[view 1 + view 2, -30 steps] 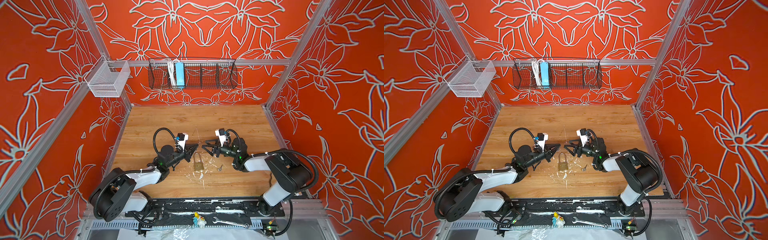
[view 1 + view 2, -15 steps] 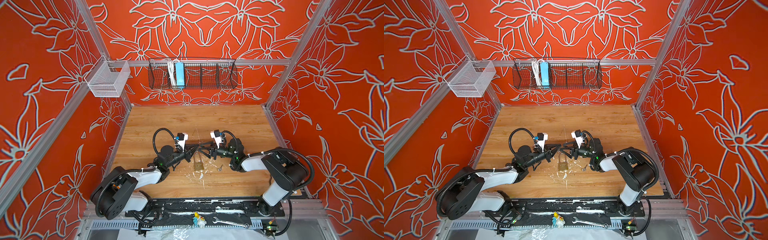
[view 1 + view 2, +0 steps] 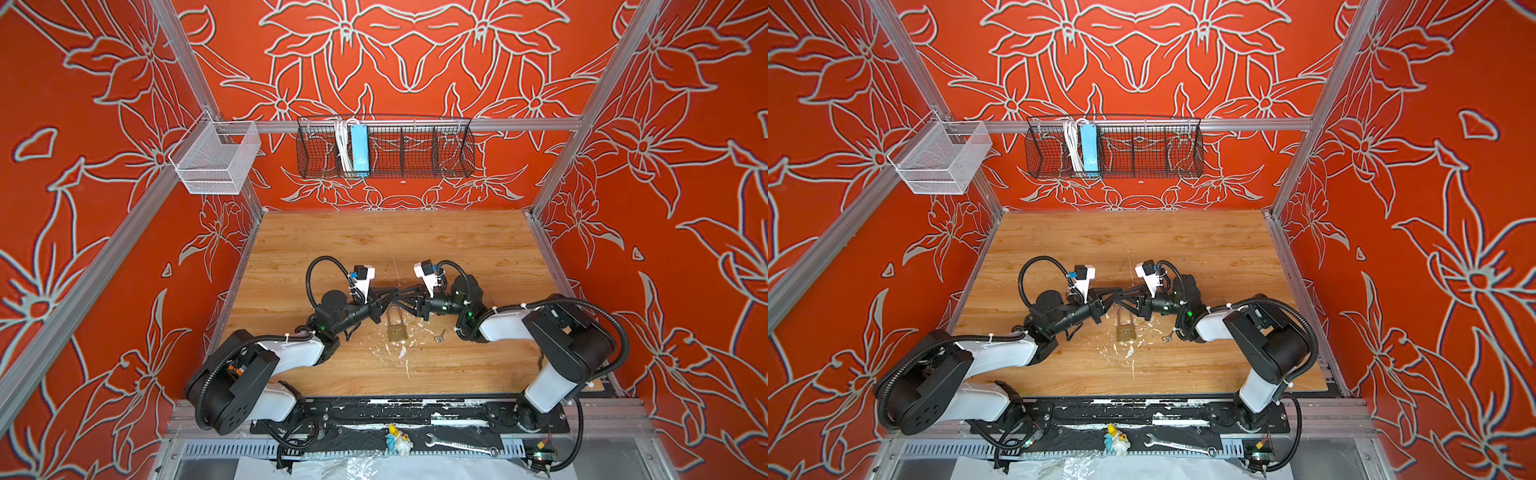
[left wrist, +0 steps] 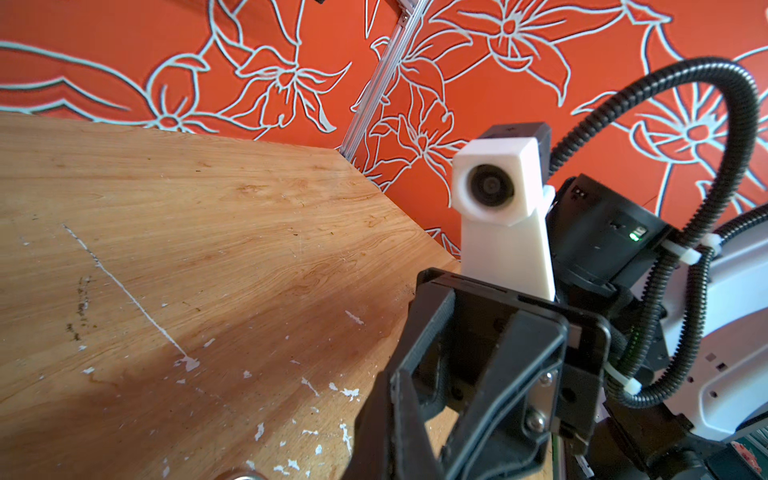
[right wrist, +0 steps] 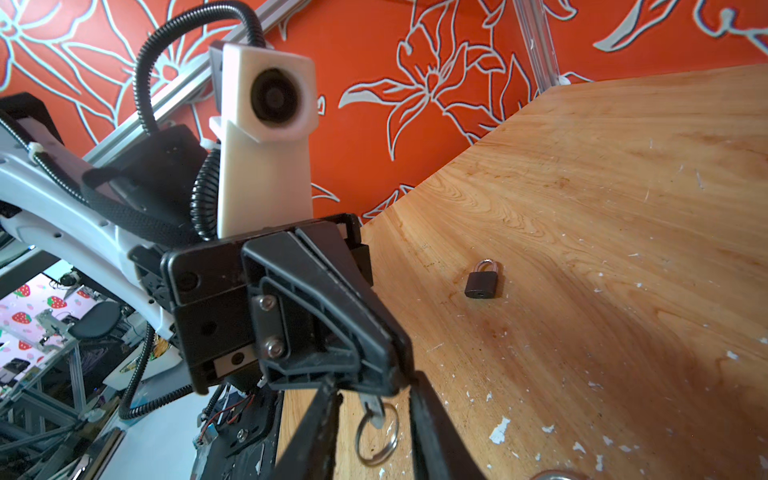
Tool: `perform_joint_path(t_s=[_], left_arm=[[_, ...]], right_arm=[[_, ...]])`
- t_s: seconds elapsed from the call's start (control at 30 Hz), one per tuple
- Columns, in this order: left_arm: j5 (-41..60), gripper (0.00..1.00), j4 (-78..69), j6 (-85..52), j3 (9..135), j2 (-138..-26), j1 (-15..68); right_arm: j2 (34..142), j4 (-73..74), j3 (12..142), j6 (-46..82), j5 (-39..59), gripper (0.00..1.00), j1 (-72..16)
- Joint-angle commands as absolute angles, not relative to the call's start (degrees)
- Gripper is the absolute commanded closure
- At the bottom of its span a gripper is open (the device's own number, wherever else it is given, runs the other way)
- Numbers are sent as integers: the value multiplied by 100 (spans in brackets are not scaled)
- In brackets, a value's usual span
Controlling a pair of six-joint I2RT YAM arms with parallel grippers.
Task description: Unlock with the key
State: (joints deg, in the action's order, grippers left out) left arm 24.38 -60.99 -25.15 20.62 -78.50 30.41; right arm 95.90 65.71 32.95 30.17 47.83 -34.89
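Top view: wrench [image 3: 461, 444], toy [image 3: 398, 437]; padlock [image 3: 397, 330] apart

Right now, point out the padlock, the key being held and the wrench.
padlock [image 3: 397, 332]: in a top view, on its brass body.
key [image 5: 375, 410]: right wrist view, on the metal just above its ring.
wrench [image 3: 461, 444]: in a top view, mid-handle.

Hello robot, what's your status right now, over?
Left gripper shut on key. Right gripper open, fingers either side of it. Padlock on table below; second key nearby. Nothing in the way.
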Motion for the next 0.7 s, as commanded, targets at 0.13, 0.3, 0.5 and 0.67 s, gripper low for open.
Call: perform_joint_path(t_s=[0.13,0.3,0.5,0.67], left_arm=[[2561,100,-6318,-2514,2078,-7674,3085],[2507,100,-6335,-2517,2062,-7639,3089],[2564,100,-6276,-2597,2051,-7509,3050],[2566,100,-6102,-2581,2032,-7222,3041]], right_arm=[[9733,6367,3515,2948,4834,70,-3555],[9741,6375,3520,2955,4895,70,-3560],[9616,6227,3511,2843,4900,70,-3560],[9665,6150,3601,2890,4983,70,-3564]])
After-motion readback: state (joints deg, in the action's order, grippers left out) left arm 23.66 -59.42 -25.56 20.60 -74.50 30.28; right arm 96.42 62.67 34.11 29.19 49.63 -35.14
